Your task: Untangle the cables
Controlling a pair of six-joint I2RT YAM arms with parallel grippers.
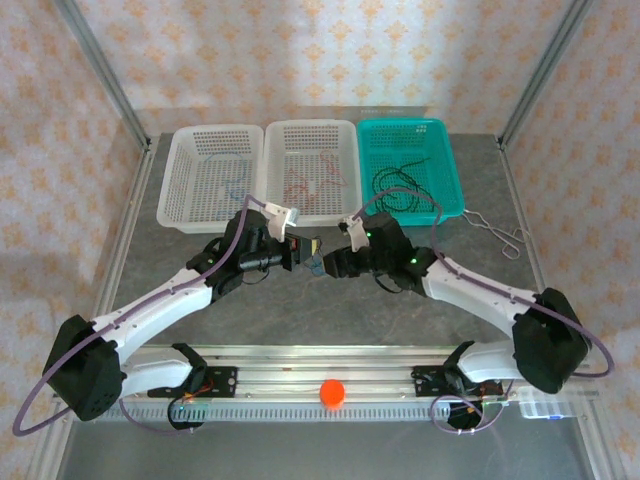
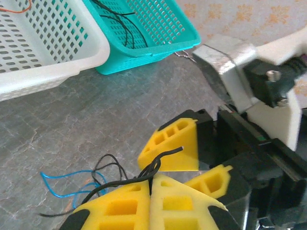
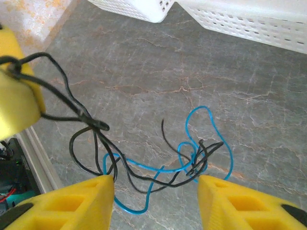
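Desk (image 3: pixel 192 72) showing a matt grey marbled surface, white baskets (image 1: pixel 310 124) and teal basket (image 1: pixel 400 123) looking like smooth perforated plastic, cables (image 3: pixel 96 125) wearing sleek black and blue sheathing, gripper fingers looking like yellow plastic.

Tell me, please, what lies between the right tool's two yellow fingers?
In the right wrist view, the tangled black cable and blue cable cross the gap between those fingers.

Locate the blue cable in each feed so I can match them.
Top external: blue cable, probably the bluish speck just below the middle white basket; too small to be sure.
Left wrist: lower left, on the table.
Right wrist: centre, looping inside the open right gripper.
Shared landmark: the black cable tangled with it.
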